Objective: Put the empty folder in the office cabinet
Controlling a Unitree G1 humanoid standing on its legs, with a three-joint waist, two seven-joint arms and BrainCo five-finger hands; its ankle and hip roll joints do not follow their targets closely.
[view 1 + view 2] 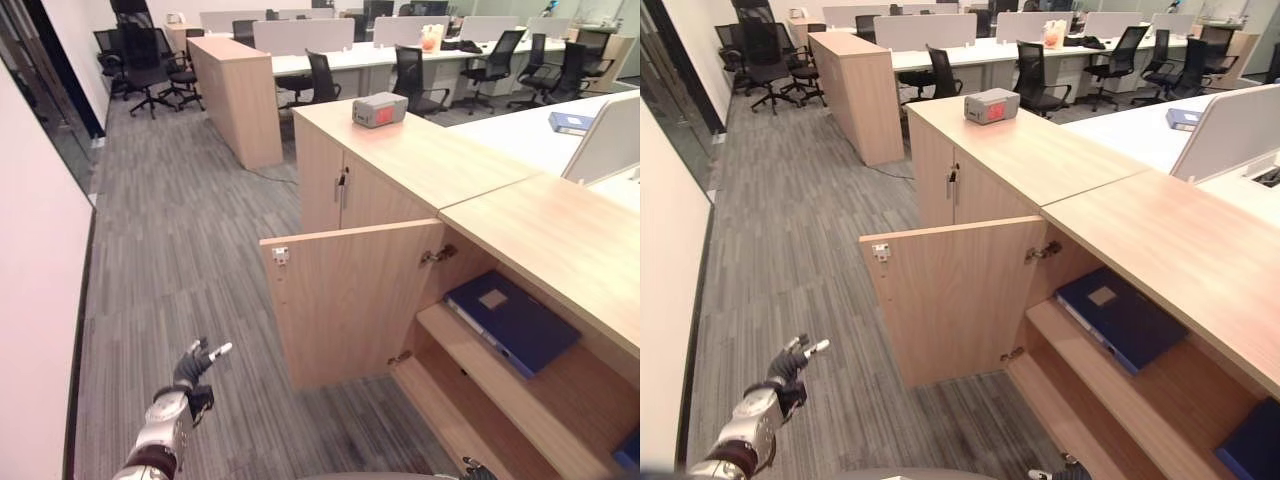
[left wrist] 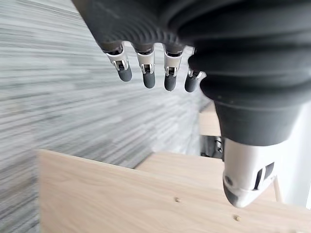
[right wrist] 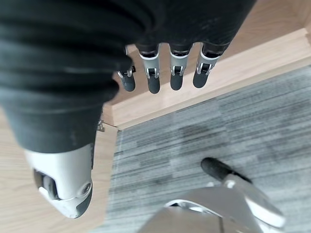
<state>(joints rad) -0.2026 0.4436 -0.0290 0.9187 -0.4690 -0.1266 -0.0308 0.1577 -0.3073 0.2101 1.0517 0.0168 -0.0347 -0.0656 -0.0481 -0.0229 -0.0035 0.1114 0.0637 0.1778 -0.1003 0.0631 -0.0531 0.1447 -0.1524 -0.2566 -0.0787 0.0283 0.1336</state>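
- Folder: dark blue, flat, with a pale square label on its cover; any writing on the label is too small to read. It lies on the upper shelf inside the open cabinet, with one corner reaching the shelf's front edge.
- Door: swung wide open toward the aisle, edge-on to the carpet; a white catch sits at its upper outer corner.
- Grey box: stands on the tabletop of the next cabinet, with a red panel on its face; the marks on the panel are unreadable.
- A second blue folder lies on the white desk behind.
- Left hand: over the carpet, left of the door and apart from it; fingers straight and spread, holding nothing.
- Right hand: near the cabinet's bottom edge, above the carpet; fingers straight, side by side, holding nothing.
- Open room: a wide carpeted aisle runs left of the door, between the cabinets and the wall.
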